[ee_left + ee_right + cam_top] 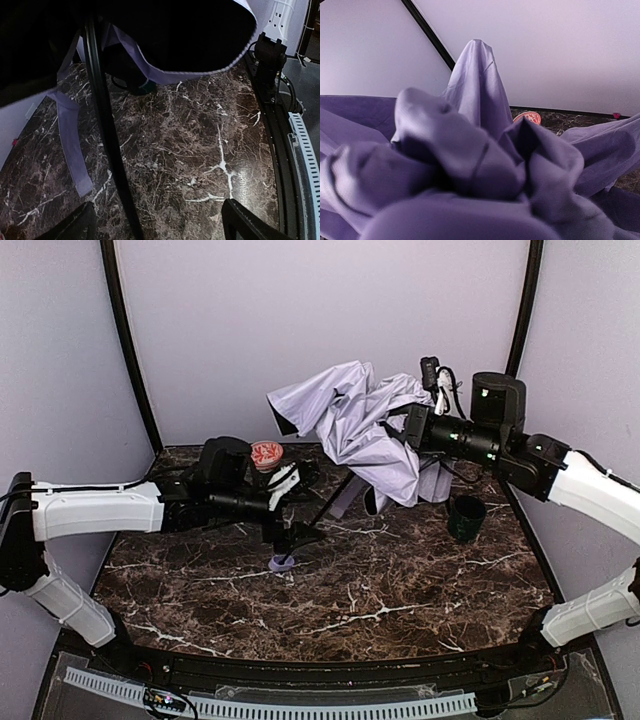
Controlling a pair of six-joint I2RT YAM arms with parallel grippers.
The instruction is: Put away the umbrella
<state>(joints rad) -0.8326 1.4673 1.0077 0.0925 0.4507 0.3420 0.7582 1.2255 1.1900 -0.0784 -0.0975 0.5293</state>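
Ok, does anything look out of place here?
Yes, the umbrella looks askew: its canopy is bunched up in the air at the right gripper, its shaft slanting down to the handle on the table.

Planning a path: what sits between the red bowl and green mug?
The umbrella: black shaft and drooping canopy between red bowl and green mug, top view.
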